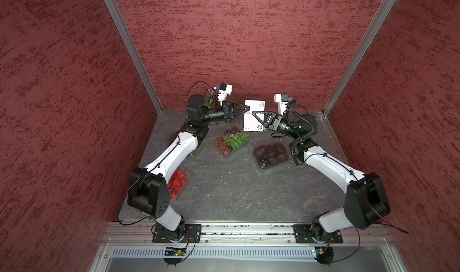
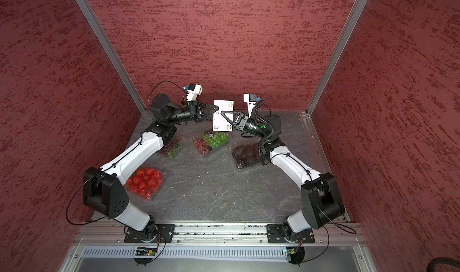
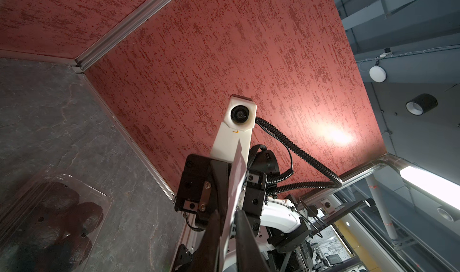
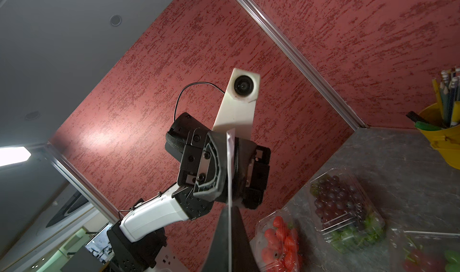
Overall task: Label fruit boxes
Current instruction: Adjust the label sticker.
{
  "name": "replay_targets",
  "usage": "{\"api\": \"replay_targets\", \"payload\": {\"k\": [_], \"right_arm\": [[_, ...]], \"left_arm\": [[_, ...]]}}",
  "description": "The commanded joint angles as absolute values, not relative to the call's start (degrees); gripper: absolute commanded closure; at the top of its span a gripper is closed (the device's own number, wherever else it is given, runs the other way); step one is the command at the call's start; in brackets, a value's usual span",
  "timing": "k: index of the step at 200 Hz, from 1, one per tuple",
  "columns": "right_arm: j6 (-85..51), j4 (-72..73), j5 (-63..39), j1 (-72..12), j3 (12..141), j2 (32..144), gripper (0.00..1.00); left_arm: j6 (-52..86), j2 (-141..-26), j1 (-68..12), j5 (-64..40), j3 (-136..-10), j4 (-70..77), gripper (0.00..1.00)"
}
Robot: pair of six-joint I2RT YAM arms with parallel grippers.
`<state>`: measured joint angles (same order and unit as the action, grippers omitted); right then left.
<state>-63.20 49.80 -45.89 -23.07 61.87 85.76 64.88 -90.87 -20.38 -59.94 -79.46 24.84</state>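
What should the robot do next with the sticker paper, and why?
Probably the left gripper should gently close on the sheet's edge to start peeling, since only the right gripper pinches the raised sheet and the left one is still slightly open around its edge.

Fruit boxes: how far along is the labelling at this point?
Done: nothing that shows; no label is plain on any lid. In hand: right gripper pinches the sticker sheet in the air, left gripper is still slightly open around its edge. To do: strawberry box, mixed grape box, dark grape box and dark fruit box seemingly need stickers.
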Motion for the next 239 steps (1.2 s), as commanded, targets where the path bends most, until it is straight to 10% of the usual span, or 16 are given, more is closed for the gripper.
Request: {"api": "replay_targets", "payload": {"k": [1, 101, 158, 239], "right_arm": [[-63.98, 52.27, -46.23, -23.38, 61.83, 84.9, 1.0], [-63.9, 51.86, -44.41, -23.28, 61.57, 84.09, 1.0], [-64.69, 52.73, -45.34, -23.36, 61.43, 84.36, 1.0], [-65.12, 53.51, -45.15, -23.38, 60.82, 84.45, 1.0]], "left_arm": [[66.33, -91.12, -19.89, -59.51, -78.86, 28.97, 0.89], [64.68, -89.88, -20.57, -59.94, -76.62, 27.86, 0.82], [65.71, -89.48, -20.72, -58.96, -76.9, 29.1, 1.0], [73.44, -90.63, -21.26, -60.51, -75.53, 40.12, 1.0]]}}
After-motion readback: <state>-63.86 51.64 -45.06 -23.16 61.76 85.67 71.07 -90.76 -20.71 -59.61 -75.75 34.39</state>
